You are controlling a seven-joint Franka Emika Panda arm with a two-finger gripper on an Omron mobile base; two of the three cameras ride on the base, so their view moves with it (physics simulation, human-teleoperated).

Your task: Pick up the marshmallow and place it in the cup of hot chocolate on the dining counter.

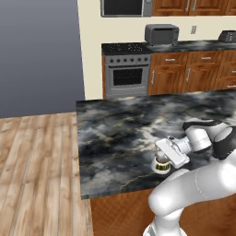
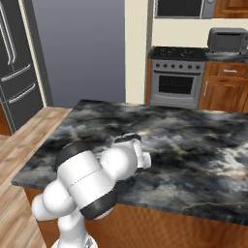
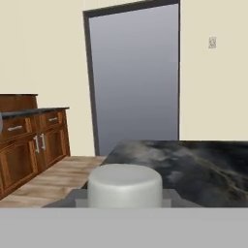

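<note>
Both base views overlook the dining counter [image 1: 120, 133] from behind.

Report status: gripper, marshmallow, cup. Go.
Gripper shut on the marshmallow, hand turned sideways. Held right over the cup of hot chocolate near the dining counter front edge. Nothing in the way.

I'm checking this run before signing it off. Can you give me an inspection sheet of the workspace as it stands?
Surface: dining counter, black-and-grey marbled slab on a reddish wood base.
Job's things: marshmallow sits white and stubby close before the hand camera, between the fingertips; cup of hot chocolate stands near the counter's front edge, directly under the hand.
Clutter: nothing seen on the slab.
Hand: hand shut on the marshmallow, poised above the cup.
Cables: nothing seen.
Surroundings: stove, toaster oven, wood cabinets, plank floor, fridge.
</note>
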